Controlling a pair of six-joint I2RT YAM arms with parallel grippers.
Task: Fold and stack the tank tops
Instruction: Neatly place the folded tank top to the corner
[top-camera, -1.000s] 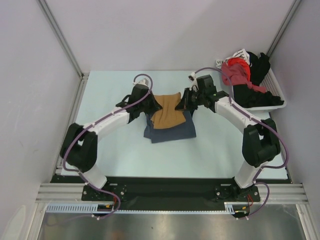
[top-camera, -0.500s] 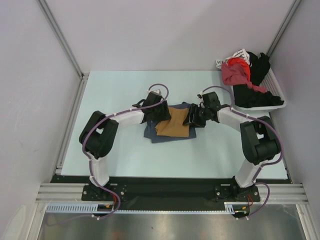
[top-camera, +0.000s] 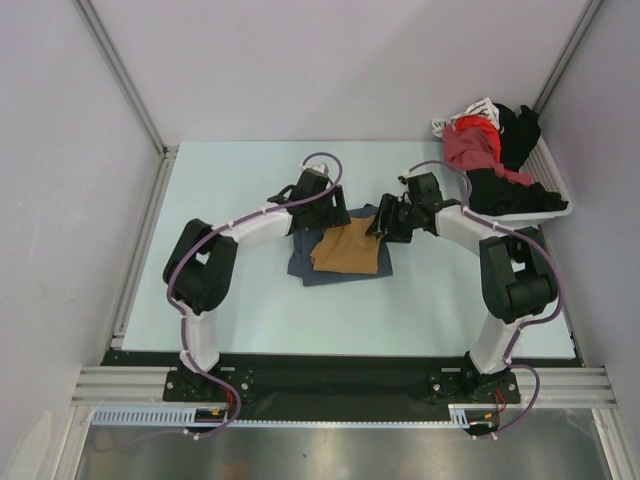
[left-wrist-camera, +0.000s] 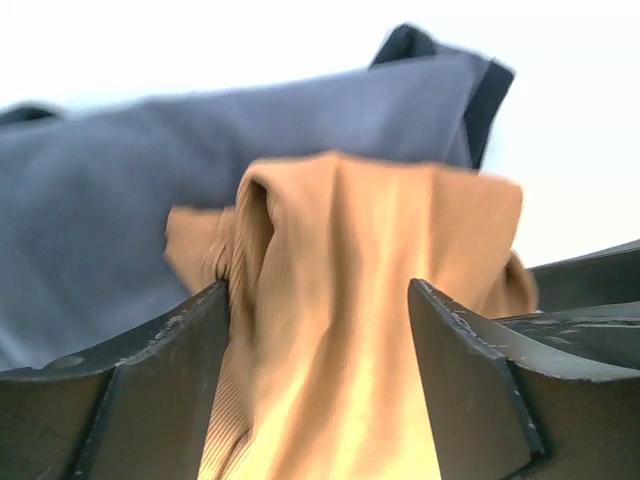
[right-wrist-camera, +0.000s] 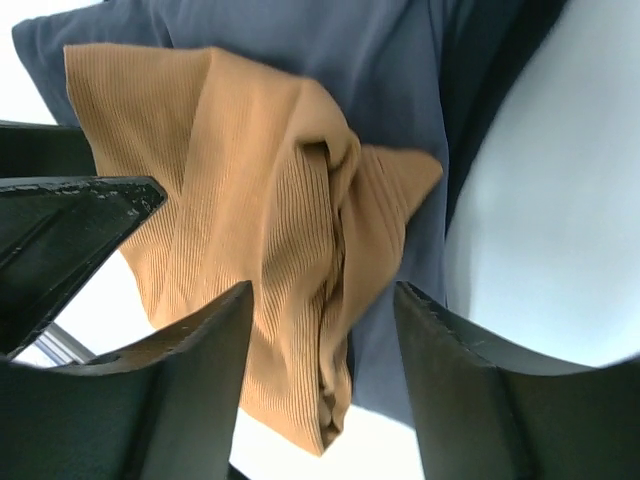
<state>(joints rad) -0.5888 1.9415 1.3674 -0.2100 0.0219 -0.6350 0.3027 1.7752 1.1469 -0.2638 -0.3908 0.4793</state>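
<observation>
Lying mid-frame, the tan top (top-camera: 345, 249) is laid on the blue top (top-camera: 304, 266) for stacking. Left gripper (top-camera: 335, 214) and right gripper (top-camera: 384, 222) are spread, gripping nothing.

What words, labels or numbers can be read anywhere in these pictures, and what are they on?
None can be read.
The tan top and the blue top show no label or print in any view.
A white cloth in the basket bears dark marks, too small to tell if they are text.
</observation>
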